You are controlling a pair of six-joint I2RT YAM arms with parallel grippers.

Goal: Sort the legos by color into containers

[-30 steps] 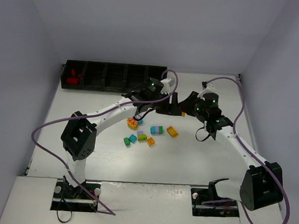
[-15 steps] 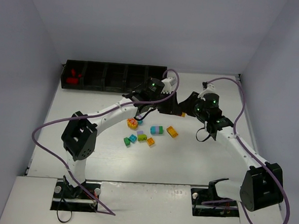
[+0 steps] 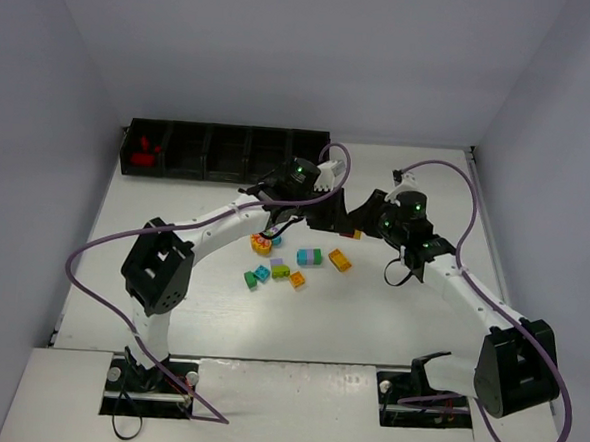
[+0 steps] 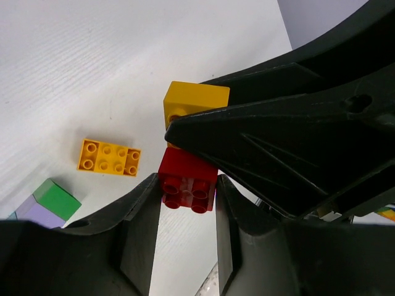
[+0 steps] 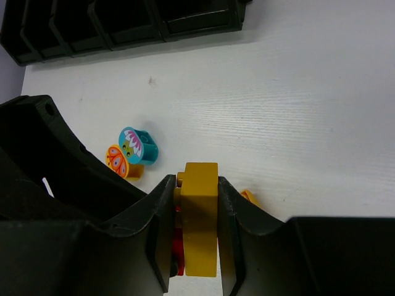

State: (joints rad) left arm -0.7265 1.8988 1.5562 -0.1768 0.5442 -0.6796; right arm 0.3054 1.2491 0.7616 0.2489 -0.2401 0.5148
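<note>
A joined red-and-yellow lego hangs between my two grippers above the middle of the table. My left gripper is shut on the red brick. My right gripper is shut on the yellow brick, with red showing behind it. In the top view the left gripper and right gripper meet tip to tip. The black five-compartment tray stands at the back left, with red bricks in its leftmost compartment.
Loose legos lie in front of the grippers, with an orange brick to their right. Round cyan and orange pieces lie below. An orange flat brick and a green-lilac one are near.
Both wrists have shifted slightly down together, still meeting tip to tip. The loose legos and the tray have not moved.
</note>
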